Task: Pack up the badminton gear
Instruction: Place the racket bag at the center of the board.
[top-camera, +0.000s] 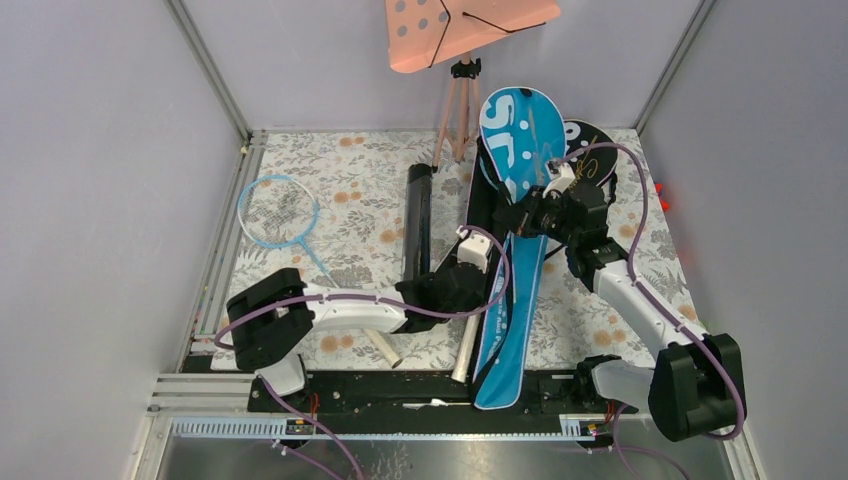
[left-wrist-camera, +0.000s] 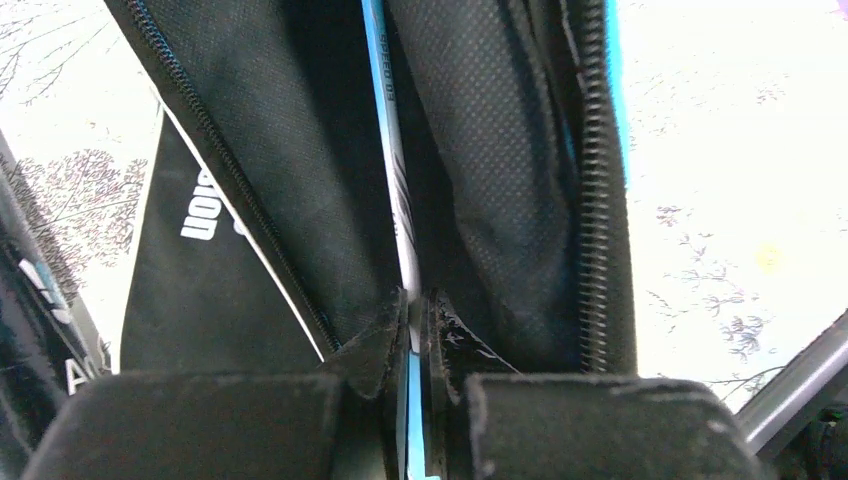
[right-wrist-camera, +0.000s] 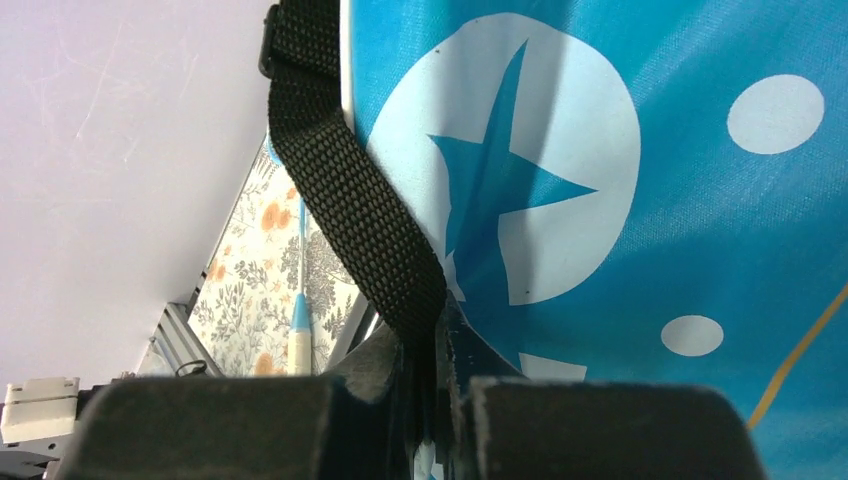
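The long blue bag (top-camera: 512, 165) with white shapes lies tilted from the back of the table to the front rail, its zipper (left-wrist-camera: 595, 200) open on a black lining. My left gripper (top-camera: 494, 287) (left-wrist-camera: 413, 300) is shut on a thin white-and-blue racket shaft (left-wrist-camera: 392, 150) that runs into the bag's opening. At the bag's upper part, my right gripper (top-camera: 520, 215) (right-wrist-camera: 437, 320) is shut on its black webbing strap (right-wrist-camera: 350, 190). A light-blue hooped racket (top-camera: 279, 211) lies on the left of the floral table. The black tube (top-camera: 418, 218) lies left of the bag. A black bag (top-camera: 592, 140) shows behind the blue one.
The pink perforated board (top-camera: 460, 25) on tripod legs (top-camera: 458, 110) stands at the back centre. Two pale handles (top-camera: 464, 350) (top-camera: 383, 347) lie near the front rail (top-camera: 400, 395). Grey walls close in left, right and back. A racket handle (right-wrist-camera: 298, 340) rests on the floral cloth.
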